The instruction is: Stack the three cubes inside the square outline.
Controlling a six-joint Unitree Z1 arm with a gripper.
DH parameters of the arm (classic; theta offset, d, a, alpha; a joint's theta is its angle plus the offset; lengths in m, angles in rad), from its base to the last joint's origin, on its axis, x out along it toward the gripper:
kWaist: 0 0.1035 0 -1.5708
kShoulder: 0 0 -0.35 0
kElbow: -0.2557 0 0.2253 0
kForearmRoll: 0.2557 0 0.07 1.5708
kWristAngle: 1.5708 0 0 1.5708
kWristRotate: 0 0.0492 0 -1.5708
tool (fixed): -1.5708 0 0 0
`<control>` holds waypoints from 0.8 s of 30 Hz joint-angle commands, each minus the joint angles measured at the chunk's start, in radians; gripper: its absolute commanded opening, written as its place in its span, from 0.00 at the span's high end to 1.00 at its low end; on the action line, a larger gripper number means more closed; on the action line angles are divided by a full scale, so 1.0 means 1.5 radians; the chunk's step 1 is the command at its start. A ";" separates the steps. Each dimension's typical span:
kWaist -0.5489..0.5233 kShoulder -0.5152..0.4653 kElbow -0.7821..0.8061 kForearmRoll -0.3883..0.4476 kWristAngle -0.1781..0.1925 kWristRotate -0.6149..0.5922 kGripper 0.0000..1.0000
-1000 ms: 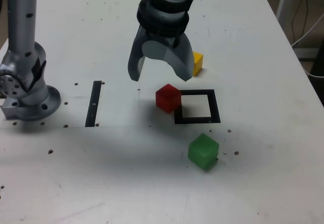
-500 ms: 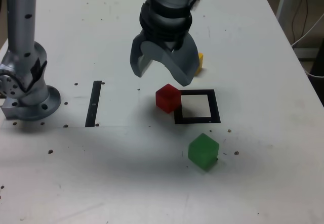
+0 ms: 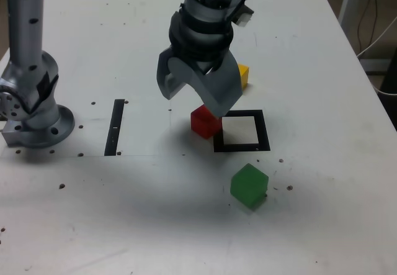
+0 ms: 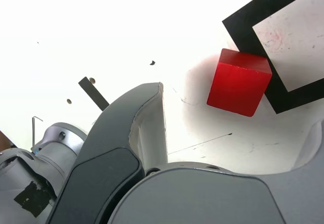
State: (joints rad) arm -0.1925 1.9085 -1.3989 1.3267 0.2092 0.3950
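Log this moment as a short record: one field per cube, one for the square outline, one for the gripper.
red cube: small matte red cube on the white table, against the outline's outer edge on the exterior view's left, not inside it
yellow cube: small yellow cube beyond the outline, partly hidden by the gripper
green cube: small green cube in front of the outline, apart from it
square outline: thick black square outline, white centre holds no cube
gripper: grey gripper open, above the red cube, holding nothing
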 commanded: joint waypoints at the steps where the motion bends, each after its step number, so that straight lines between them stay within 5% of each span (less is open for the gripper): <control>1: -0.004 0.002 0.002 0.000 0.003 0.002 0.00; 24: -0.006 0.073 0.039 -0.089 0.004 0.000 0.02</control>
State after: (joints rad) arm -0.1996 2.0103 -1.3431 1.1996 0.2165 0.3969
